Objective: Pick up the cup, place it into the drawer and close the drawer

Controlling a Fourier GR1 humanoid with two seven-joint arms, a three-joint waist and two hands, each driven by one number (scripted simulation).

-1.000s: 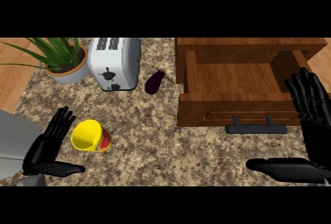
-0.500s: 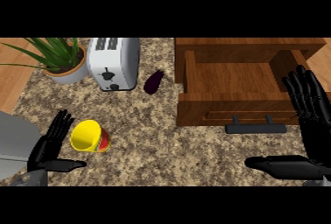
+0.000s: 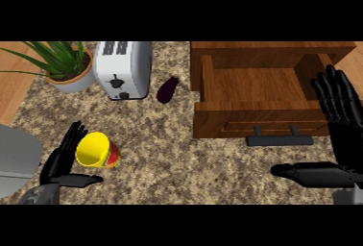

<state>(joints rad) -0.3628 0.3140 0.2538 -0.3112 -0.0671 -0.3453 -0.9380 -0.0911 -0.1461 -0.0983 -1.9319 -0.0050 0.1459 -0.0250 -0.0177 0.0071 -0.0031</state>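
The cup (image 3: 98,151) sits on the speckled surface (image 3: 170,163) at the lower left, well apart from the open drawer (image 3: 234,120) at the upper right. It is yellow with a red and green side, and its mouth seems to be tilted toward the left hand (image 3: 56,167). That hand is open, with straight fingers just beside the cup's left edge and the thumb stretched out below it — nothing is gripped yet. The right hand (image 3: 346,134) is also open and holds nothing. Its fingers stand up beside the drawer's right wall and its thumb points left, near the dark handle (image 3: 279,140).

The step in hand looks like the grasp. To do it well, the left hand should slide right until the cup's body lies between fingers and thumb, then curl round the side wall rather than the rim. Pushing with flat fingers would likely roll the cup away. Lifting it clear before crossing keeps it off the drawer's front — the toaster (image 3: 122,67) and eggplant (image 3: 166,90) lie farther back, out of the path.
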